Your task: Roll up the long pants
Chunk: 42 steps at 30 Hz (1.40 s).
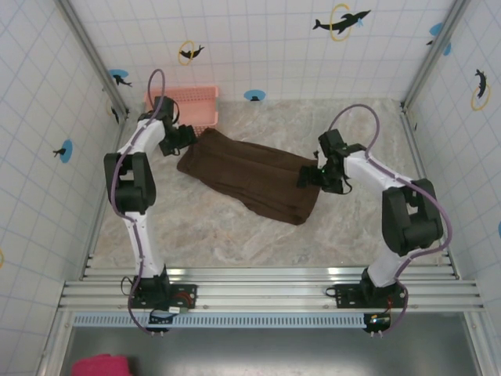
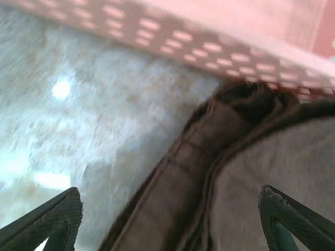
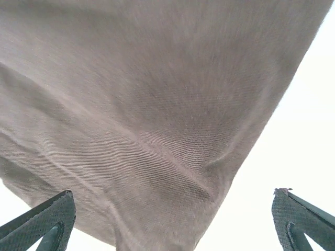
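The long pants lie folded flat across the middle of the table, a dark brown band running from the upper left to the lower right. My left gripper hovers at their upper left end beside the pink basket. In the left wrist view that gripper stands open, and the seamed edge of the pants lies between and beyond its fingertips. My right gripper is at the pants' right end. In the right wrist view it is open over the brown fabric.
The pink basket stands against the back wall, just behind the pants' left end. A bright pink cloth lump lies below the front rail. Tiled walls close in the left, back and right sides. Bare marble table lies in front of the pants.
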Tool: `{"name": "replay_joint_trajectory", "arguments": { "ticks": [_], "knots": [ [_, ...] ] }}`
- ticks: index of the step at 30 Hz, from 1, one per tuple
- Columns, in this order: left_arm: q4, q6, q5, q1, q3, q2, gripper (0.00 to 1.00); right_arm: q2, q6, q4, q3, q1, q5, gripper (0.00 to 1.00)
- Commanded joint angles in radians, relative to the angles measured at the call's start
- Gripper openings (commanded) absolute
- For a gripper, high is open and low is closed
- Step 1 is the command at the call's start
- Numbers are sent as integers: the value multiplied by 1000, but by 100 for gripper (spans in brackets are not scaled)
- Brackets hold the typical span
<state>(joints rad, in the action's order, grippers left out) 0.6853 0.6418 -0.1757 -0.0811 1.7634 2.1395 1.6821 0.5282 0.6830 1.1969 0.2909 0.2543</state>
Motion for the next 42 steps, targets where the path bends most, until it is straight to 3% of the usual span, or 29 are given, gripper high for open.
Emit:
{"name": "replay_joint_trajectory", "arguments": {
  "ticks": [1,8,16,21,28,37,42],
  "knots": [
    [-77,79,-33,9,-107,-143,89,-64,-50,75,97,-47,-10,99],
    [-271,257,-147,50,-251,-224,86,28,-68,75,185,-112,1,97],
    [-291,329,-151,198,-91,-68,84,138,-73,46,246,-150,29,94],
    [-311,378,-132,233,-38,25,82,241,-90,35,337,-159,54,92],
    [-289,363,-104,235,20,103,81,393,-93,26,471,-160,133,86],
    [-268,346,-102,234,16,142,81,542,-150,77,567,-151,87,83],
    [-239,314,-93,232,15,140,81,572,-173,81,537,-135,71,79]
  ]
}}
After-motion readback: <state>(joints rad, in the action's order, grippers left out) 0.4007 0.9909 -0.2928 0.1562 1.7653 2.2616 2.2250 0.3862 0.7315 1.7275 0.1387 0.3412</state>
